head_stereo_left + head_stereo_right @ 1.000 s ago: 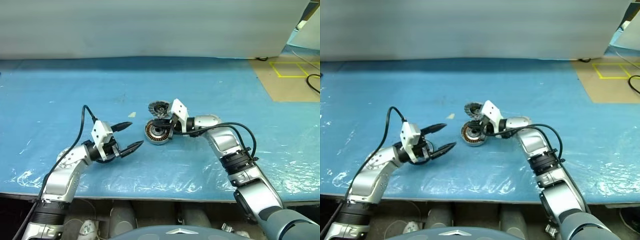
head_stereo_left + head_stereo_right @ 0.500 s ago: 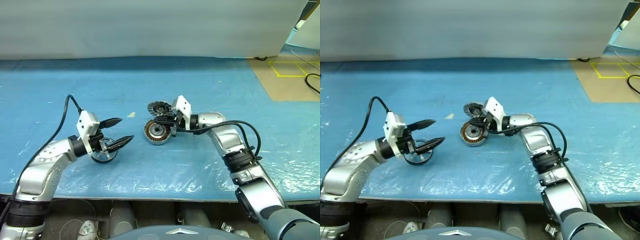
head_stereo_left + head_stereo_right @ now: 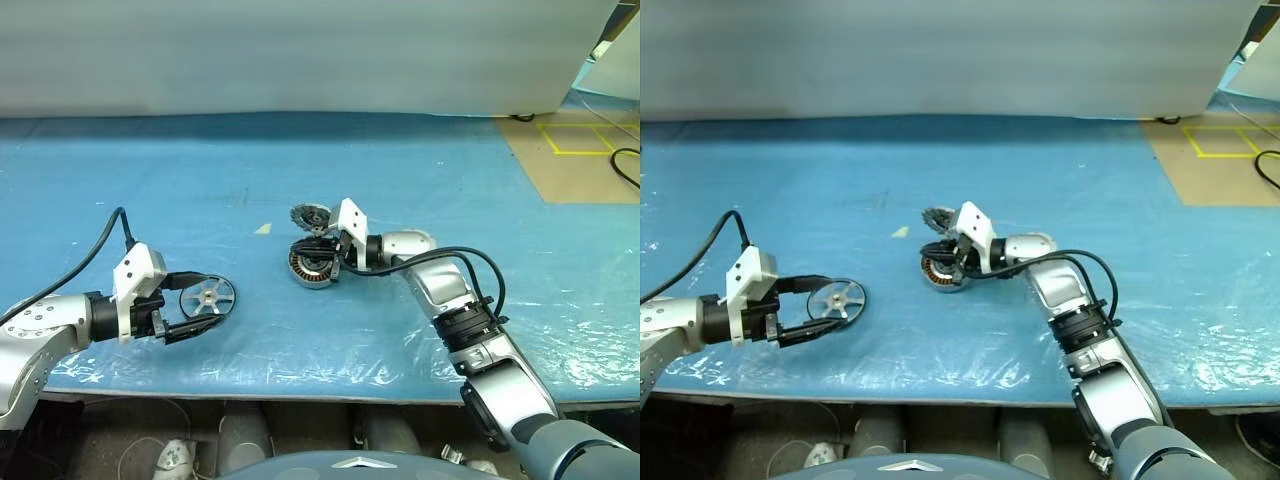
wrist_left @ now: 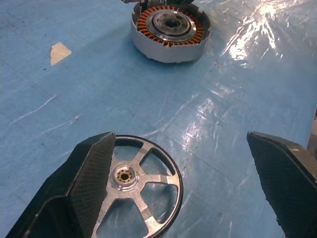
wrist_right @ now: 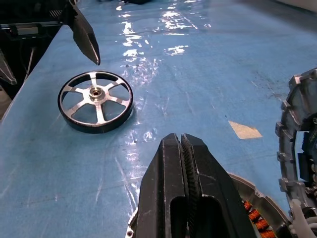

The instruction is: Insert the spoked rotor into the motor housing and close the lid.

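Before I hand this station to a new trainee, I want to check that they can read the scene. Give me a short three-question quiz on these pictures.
1. True or false: the spoked rotor already sits inside the motor housing.
2. Which gripper is shut? A) left gripper B) right gripper
3. Fill in: the lid stands ____ behind the housing, so the copper windings show.

Key:
1. False: it lies flat on the blue table cover, between the left gripper's open fingers.
2. B, its fingers pressed together over the housing.
3. open
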Robot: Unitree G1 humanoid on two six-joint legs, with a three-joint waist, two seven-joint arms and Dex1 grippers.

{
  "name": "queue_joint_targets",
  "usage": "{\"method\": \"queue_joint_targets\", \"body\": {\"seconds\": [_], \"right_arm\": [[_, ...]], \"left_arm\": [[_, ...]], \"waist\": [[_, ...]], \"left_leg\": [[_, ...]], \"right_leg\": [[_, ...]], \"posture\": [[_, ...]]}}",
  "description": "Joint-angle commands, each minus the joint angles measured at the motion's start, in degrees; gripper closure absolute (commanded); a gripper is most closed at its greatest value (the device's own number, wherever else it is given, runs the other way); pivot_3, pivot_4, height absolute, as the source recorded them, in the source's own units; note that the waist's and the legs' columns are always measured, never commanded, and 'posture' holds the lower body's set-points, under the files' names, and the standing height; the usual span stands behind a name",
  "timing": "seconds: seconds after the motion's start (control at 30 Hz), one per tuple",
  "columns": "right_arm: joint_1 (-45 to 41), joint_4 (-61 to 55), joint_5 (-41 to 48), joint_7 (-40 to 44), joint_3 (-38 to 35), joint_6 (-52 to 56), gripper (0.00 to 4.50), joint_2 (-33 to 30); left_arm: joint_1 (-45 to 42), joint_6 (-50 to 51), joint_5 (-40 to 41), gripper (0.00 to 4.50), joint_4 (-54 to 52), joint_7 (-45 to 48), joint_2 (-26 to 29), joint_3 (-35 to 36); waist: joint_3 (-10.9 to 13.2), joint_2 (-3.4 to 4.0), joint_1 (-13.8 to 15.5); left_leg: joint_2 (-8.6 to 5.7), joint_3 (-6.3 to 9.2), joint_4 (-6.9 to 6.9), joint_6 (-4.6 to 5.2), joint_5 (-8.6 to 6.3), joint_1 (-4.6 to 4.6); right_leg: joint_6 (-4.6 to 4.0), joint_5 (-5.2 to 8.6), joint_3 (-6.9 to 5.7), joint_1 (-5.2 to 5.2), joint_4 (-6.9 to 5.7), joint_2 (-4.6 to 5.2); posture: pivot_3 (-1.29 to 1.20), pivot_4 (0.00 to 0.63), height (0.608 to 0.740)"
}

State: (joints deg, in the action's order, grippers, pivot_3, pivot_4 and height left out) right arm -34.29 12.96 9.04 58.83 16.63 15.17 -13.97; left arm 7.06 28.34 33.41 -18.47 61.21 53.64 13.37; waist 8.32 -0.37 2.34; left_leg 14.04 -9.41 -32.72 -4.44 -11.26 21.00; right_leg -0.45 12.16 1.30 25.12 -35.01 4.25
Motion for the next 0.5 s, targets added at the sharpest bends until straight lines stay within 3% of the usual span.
{"method": "queue_joint_targets", "body": {"seconds": [0.03,0.1,0.3,0.5], "right_arm": [[0.83,-1.60,0.34,-0.70,0.50,-0.99,4.50,1.10],[1.28,-2.49,0.86,-1.04,0.16,-0.50,4.50,1.31],[3.67,-5.82,1.27,-2.49,1.07,1.32,4.50,2.50],[3.75,-7.81,2.00,-2.75,0.33,2.95,4.50,2.28]], "left_arm": [[-1.76,-2.29,-1.79,0.39,2.07,2.16,2.03,1.31],[-4.34,-2.68,-2.69,0.85,3.84,3.74,3.41,0.11],[-6.92,-3.44,-4.24,0.85,8.80,10.46,7.30,-1.16],[-9.46,-5.45,-7.63,0.85,11.17,11.77,6.94,-4.78]], "waist": [[0.00,0.00,0.02],[0.03,-0.04,0.03],[0.03,-0.11,0.04],[0.03,-0.11,0.10]], "left_leg": [[0.00,0.00,0.00,0.00,0.00,-0.01],[-0.01,0.00,0.01,0.00,0.00,0.00],[0.03,-0.01,0.07,-0.02,0.01,-0.02],[-0.05,-0.02,0.07,-0.02,0.01,-0.02]], "right_leg": [[0.00,0.00,0.01,0.00,0.00,0.00],[0.00,0.00,0.00,0.00,0.00,0.00],[0.00,0.00,0.00,0.01,0.01,-0.01],[0.01,0.00,0.00,-0.01,0.00,0.01]], "posture": [[0.00,0.150,0.740],[0.00,0.150,0.740],[0.00,0.150,0.740],[0.00,0.150,0.740]]}}
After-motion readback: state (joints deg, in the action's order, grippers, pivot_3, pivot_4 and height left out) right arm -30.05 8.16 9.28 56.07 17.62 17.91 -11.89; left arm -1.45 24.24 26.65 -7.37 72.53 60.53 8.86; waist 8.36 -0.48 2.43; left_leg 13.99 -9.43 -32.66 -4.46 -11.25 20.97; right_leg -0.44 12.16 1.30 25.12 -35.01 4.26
